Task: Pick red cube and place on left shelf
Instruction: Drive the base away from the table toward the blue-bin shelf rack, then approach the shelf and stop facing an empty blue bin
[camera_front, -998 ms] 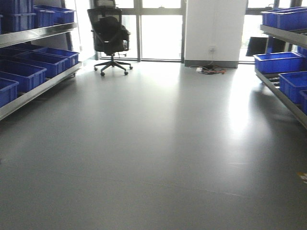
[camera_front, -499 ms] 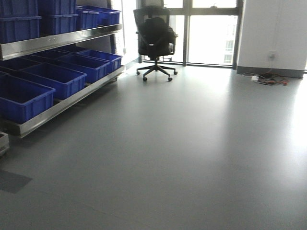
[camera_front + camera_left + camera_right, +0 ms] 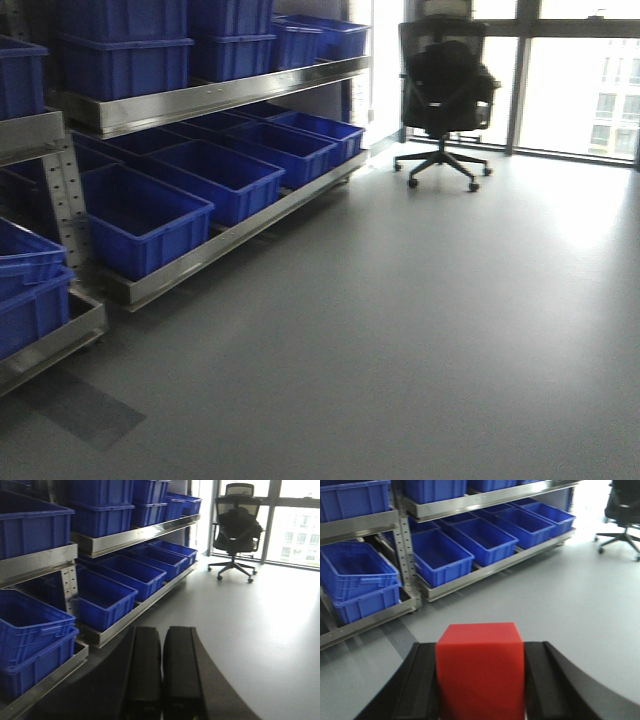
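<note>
Okay, front view: the left shelf [image 3: 215, 98] runs along the left side, with blue crates [image 3: 140, 215] on both tiers. A black office chair [image 3: 445, 85] sits by the windows on the grey floor [image 3: 420, 330].

Left wrist view: the left end effector [image 3: 162, 635] is clenched, its two black fingers pressed flat together, and the shelf is off to its left.

Right wrist view: the right end effector [image 3: 481, 647] is grasping the red cube [image 3: 480, 680] between its fingers. The cube is held above the floor, well apart from the shelf beyond it.

A black office chair [image 3: 445, 95] stands on the smooth grey floor [image 3: 420, 330] before bright windows [image 3: 575, 85].
</note>
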Controlling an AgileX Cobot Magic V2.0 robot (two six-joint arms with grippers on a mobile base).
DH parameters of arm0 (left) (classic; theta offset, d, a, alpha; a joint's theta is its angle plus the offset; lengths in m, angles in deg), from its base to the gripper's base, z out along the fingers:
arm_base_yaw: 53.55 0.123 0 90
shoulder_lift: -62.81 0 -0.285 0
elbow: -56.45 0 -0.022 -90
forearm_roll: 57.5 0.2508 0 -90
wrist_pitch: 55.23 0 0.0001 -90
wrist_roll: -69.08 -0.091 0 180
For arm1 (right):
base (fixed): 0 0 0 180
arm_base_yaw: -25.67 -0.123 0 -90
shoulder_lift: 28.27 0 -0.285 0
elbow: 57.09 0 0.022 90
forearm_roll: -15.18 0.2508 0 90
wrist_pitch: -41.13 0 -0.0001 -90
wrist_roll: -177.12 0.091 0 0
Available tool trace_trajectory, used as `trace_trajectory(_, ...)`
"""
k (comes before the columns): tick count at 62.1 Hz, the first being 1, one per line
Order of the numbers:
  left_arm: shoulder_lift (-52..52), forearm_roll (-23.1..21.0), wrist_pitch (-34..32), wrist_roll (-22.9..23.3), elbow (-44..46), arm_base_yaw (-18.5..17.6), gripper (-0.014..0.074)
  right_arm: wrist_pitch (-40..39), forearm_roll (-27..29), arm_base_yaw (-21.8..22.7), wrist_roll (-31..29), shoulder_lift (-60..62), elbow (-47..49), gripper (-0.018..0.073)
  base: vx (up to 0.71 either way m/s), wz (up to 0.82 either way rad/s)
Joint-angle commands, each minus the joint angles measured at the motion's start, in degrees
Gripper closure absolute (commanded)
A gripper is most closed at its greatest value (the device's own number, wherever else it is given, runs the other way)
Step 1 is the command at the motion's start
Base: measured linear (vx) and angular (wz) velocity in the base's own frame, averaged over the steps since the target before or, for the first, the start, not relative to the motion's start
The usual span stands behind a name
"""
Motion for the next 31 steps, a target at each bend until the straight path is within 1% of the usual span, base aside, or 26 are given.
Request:
trace_trajectory(1, 0.7, -0.2, -5.1, 0.3, -1.4, -0.3, 0.0495, -5.0, -0.4, 0.2, -0.2, -0.2, 1.6, 0.0412, 0.53, 0.65)
trace_trajectory(16, 0.7, -0.2, -5.1, 0.3, -1.4, -0.3, 0.0495, -4.9, -0.4, 0.2, -0.2, -0.2, 1.6, 0.0412, 0.53, 0.75)
trace_trajectory(31, 0.7, -0.2, -5.1, 0.3, -1.4, -0.3, 0.0495, -5.0, -0.4, 0.2, -0.2, -0.2, 1.6, 0.0412, 0.48, 0.98)
